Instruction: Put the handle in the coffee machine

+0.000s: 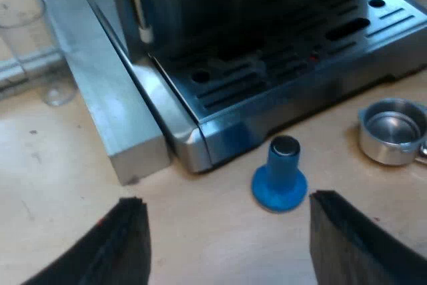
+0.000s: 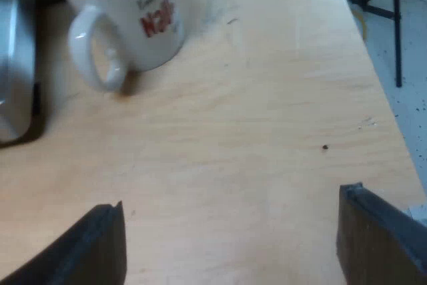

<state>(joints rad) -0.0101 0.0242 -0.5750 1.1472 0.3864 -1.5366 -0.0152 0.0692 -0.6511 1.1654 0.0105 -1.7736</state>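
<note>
In the left wrist view, the left gripper (image 1: 227, 199) hangs released, its fingers wide apart, over the table (image 1: 60, 185). The blue tamper (image 1: 280, 173) stands upright just before the coffee machine (image 1: 280, 65). The metal holder (image 1: 393, 131) lies loose on the table near the machine's front. A measuring glass (image 1: 33, 45) stands farther off.

In the right wrist view, the right gripper (image 2: 233, 198) is also released, over bare wood near a white mug (image 2: 127, 18).

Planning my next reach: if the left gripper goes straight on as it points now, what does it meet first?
Probably the blue tamper, standing on the table ahead of the open left gripper; the espresso machine's drip tray lies beyond. Depth is unclear.
</note>
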